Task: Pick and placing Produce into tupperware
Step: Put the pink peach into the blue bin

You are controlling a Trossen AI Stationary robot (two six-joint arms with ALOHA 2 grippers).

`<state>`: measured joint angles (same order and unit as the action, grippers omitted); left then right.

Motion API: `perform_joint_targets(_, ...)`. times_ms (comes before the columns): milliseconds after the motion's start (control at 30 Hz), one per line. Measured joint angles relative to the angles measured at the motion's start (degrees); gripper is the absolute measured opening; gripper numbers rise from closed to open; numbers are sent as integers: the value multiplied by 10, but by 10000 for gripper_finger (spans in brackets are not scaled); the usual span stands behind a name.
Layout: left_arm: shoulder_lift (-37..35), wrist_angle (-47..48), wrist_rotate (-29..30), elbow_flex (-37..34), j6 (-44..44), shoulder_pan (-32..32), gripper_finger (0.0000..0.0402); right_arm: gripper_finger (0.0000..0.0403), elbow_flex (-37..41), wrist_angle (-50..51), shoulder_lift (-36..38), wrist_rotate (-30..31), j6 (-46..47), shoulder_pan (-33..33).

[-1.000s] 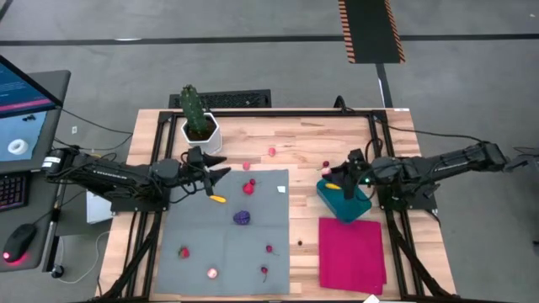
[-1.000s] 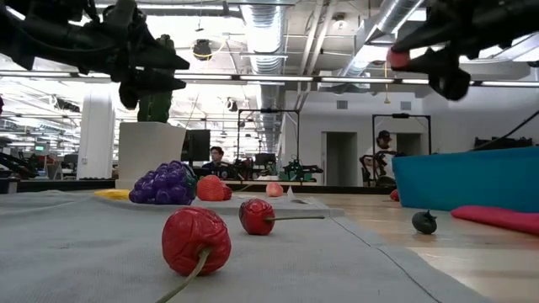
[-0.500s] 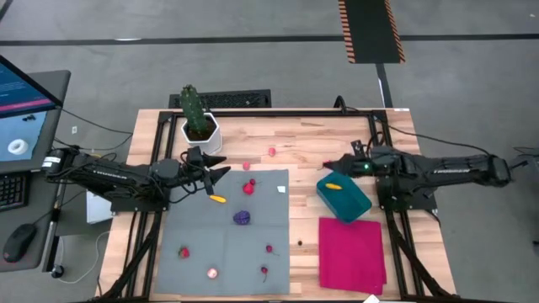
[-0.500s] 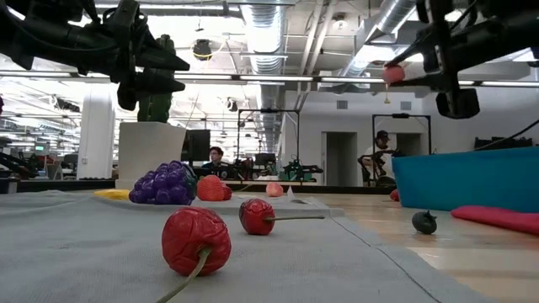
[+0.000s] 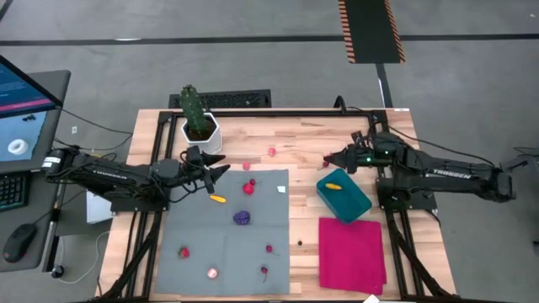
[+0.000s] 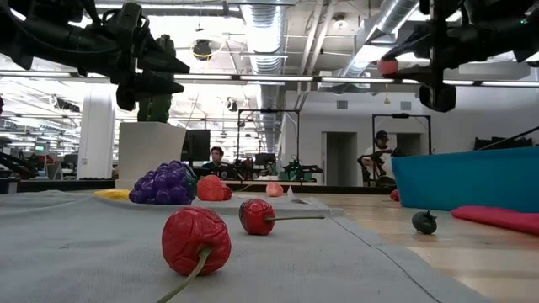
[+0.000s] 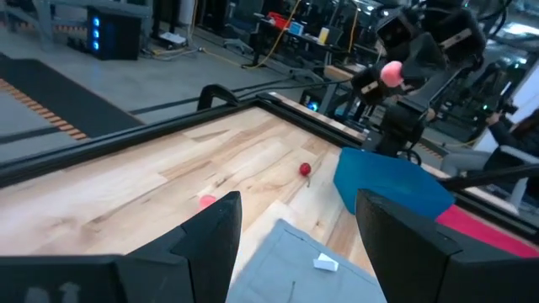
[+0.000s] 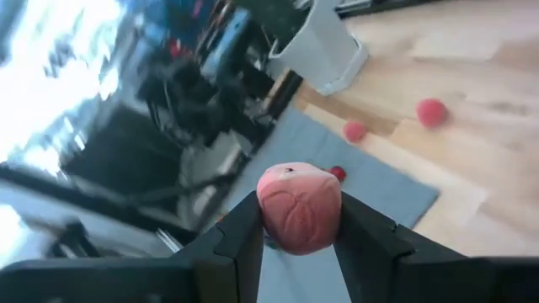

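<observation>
Right wrist view: the right gripper's [image 8: 296, 220] jaws clamp a pink fruit [image 8: 298, 207]; left gripper [image 7: 295, 220] gapes.

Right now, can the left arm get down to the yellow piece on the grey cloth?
Probably yes: the left gripper is open well above and to one side of the yellow piece, with nothing between them.

Two slim black jointed arms, the right arm [image 5: 446, 172] bearing white lettering and green lights.
</observation>
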<state>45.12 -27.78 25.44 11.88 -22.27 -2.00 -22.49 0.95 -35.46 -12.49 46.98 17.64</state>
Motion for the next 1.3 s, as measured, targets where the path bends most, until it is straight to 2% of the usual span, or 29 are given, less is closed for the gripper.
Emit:
perform_joint_targets(167, 0, 2, -10, 0, 15, 0, 224, 143, -13, 64, 0, -9, -116, -36)
perform_joint_targets(333, 0, 5, -11, 0, 23, 0, 224, 144, -34, 186, 0, 9, -154, -104)
perform_joint_targets(467, 0, 9, -11, 0, 22, 0, 224, 144, -56, 308, -3, 65, -142, -155)
perform_joint_targets(700, 0, 24, -11, 0, 16, 0, 224, 144, -68, 425, -15, 138, -50, -249)
perform_joint_targets(933, 0, 23, -11, 0, 11, 0, 224, 149, -69, 445, -46, 147, 37, -270)
perform_joint_targets(1167, 0, 15, -11, 0, 11, 0, 224, 149, -69, 442, -90, 143, 57, -269)
perform_joint_targets(1300, 0, 14, -11, 0, 11, 0, 224, 131, -69, 439, -121, 139, 57, -269)
